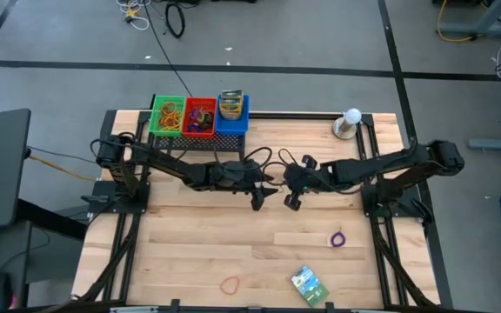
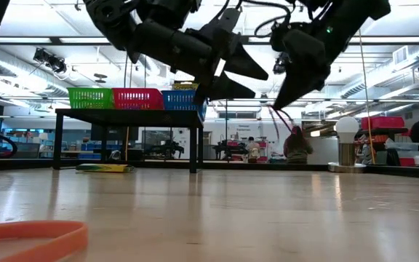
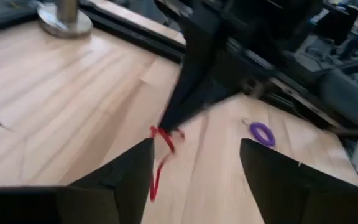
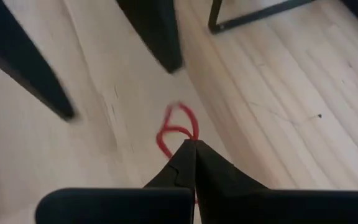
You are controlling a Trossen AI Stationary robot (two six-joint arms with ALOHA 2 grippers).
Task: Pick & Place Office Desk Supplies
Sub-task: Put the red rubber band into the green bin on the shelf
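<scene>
clearly right gripper (image 4: 193,144) jaws clamped on red rubber band (image 4: 178,129), held above mid surface (image 1: 233,243). left gripper (image 3: 194,163) just beside, jaws apart. band looks light, limp, stretchy; likely pinch one strand, loop dangles. purple band (image 1: 337,238) right, near.

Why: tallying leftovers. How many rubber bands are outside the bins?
3. Red band pinched by the right gripper mid-table; purple band on the right; orange band near the front edge. More may be hidden.
</scene>
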